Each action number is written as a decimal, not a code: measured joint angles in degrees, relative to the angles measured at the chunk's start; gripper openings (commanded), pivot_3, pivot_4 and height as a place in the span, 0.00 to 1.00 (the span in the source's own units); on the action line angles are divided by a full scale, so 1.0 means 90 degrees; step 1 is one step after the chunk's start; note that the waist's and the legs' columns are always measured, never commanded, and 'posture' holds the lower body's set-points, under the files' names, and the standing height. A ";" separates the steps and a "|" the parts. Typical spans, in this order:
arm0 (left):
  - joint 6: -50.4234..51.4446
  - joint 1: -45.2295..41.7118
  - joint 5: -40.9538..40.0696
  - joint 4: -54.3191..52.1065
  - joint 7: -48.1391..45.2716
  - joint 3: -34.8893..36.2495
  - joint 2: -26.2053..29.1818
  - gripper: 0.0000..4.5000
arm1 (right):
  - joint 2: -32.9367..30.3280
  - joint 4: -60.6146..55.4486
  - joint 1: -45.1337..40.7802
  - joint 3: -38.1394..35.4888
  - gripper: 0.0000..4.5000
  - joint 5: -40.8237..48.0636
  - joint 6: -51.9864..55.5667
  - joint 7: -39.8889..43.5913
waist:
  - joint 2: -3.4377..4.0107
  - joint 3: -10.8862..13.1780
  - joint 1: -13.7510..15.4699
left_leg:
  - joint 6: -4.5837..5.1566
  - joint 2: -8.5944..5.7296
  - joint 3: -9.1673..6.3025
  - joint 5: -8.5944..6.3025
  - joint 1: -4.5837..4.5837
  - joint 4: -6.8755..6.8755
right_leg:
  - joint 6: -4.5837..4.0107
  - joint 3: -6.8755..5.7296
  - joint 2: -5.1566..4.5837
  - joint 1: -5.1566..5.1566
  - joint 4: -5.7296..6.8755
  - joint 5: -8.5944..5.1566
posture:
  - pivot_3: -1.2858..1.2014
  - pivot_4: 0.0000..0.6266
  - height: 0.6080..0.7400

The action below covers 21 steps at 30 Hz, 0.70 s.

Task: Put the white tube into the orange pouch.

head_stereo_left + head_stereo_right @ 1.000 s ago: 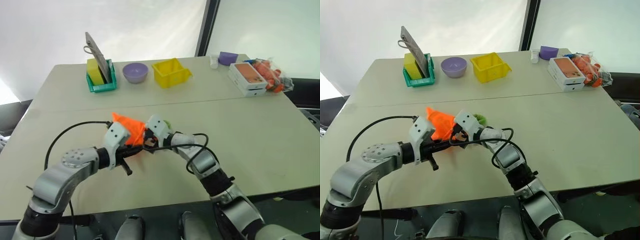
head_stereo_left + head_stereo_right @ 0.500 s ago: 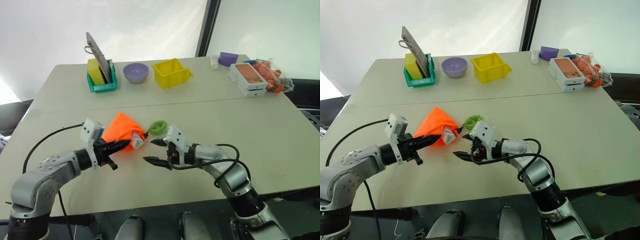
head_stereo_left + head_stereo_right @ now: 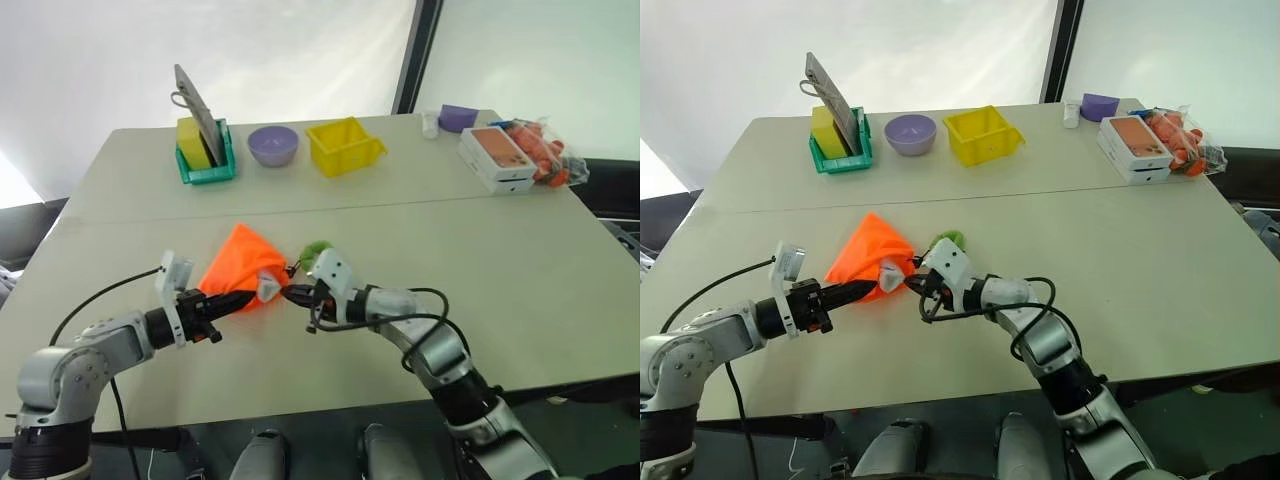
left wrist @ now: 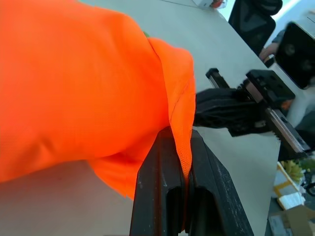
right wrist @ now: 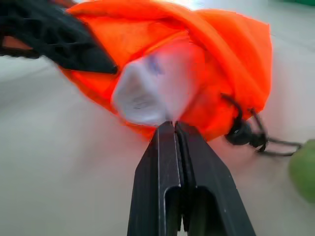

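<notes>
The orange pouch (image 3: 240,265) lies on the table in front of me, its mouth turned toward my right arm. My left gripper (image 3: 245,298) is shut on the fabric edge of the pouch (image 4: 98,93) at the mouth. The white tube (image 3: 268,289) sits in that mouth with its flat end sticking out. My right gripper (image 3: 290,294) is shut, its tips right at the tube's exposed end (image 5: 147,91) with nothing between them. The green ring (image 3: 318,248) on the black cord lies just behind the right gripper.
Along the far edge stand a green tray (image 3: 203,165) with a yellow block and an upright phone, a purple bowl (image 3: 271,145) and a yellow bin (image 3: 343,145). Boxes (image 3: 495,155) and a bag of orange items (image 3: 543,150) sit at the far right.
My right gripper backed away from the pouch with its jaws open, then closed and came back to the tube's end. My left gripper drew left and rolled, still holding the pouch.
</notes>
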 measured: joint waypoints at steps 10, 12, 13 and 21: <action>-0.0115 0.0292 0.0061 -0.0237 -0.0018 -0.0032 0.0184 0.00 | 0.0848 0.1195 -0.0700 0.0248 0.01 -0.0442 -0.0589 -0.0254 | 0.0002 0.0001 -0.0022 | -0.0001 0.0000 0.0000 0.0000 -0.0001 -0.0013 | -0.0002 0.0004 0.0001 -0.0006 -0.0002 0.0004 | 0.52 0.24 1.00; -0.0184 0.0493 0.0180 -0.0301 -0.0052 -0.0035 0.0388 0.00 | 0.0709 0.1067 -0.0652 0.0247 0.01 -0.0442 -0.0589 -0.0216 | 0.0004 0.0003 -0.0016 | -0.0001 0.0000 0.0000 0.0000 0.0000 -0.0012 | -0.0002 0.0004 0.0001 -0.0005 -0.0001 0.0003 | 0.52 0.24 1.00; -0.0273 0.0636 0.0273 -0.0323 -0.0120 -0.0034 0.0528 0.00 | 0.0545 0.0875 -0.0564 0.0239 0.01 -0.0436 -0.0589 -0.0154 | 0.0007 0.0005 -0.0008 | -0.0001 0.0000 0.0000 0.0000 -0.0002 -0.0012 | -0.0003 0.0003 0.0001 -0.0007 -0.0002 0.0002 | 0.52 0.24 1.00; -0.1080 0.1377 0.1133 -0.0069 -0.0587 0.0056 0.1389 0.00 | -0.0897 -0.0742 0.0458 -0.0173 0.01 -0.0057 -0.0409 0.0592 | 0.0014 0.0008 -0.0016 | -0.0002 0.0003 0.0006 -0.0002 -0.0005 -0.0013 | -0.0001 0.0003 -0.0004 -0.0015 -0.0005 -0.0022 | 0.52 0.24 1.00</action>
